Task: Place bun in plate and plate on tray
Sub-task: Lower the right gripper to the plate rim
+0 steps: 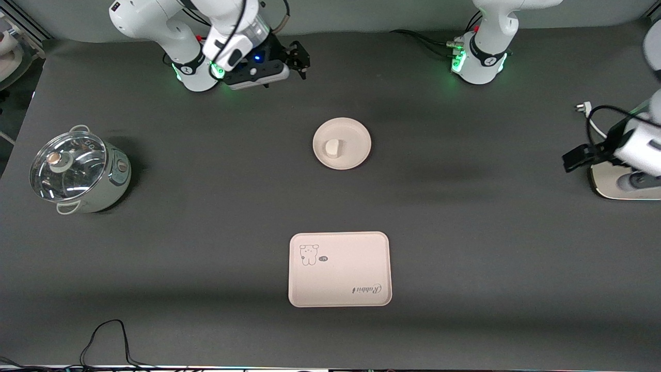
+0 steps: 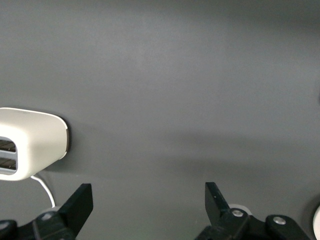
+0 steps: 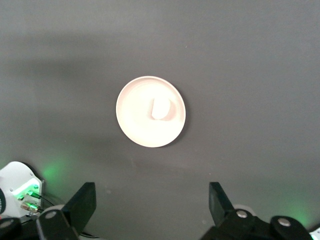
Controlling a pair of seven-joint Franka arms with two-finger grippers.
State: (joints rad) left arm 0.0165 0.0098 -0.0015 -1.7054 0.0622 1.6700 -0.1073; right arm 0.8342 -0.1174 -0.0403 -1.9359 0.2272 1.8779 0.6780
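1. The bun (image 1: 333,148) lies in the plate (image 1: 356,135).
2. The tray (image 1: 339,269) lies nearer to the front camera than the plate, well apart from it.
3. The pot (image 1: 78,172) stands toward the right arm's end of the table from the plate.
4. The toaster (image 1: 627,187) stands toward the left arm's end from the plate.

The bun (image 3: 160,109) lies on the plate (image 3: 140,131); the right pincer (image 3: 151,204) hangs spread wide above the table

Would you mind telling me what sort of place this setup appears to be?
Probably a robotics lab staged as a kitchen: two arms bolted to a grey-covered table, with a lidded pot, a toaster and a tray laid out, cables trailing.
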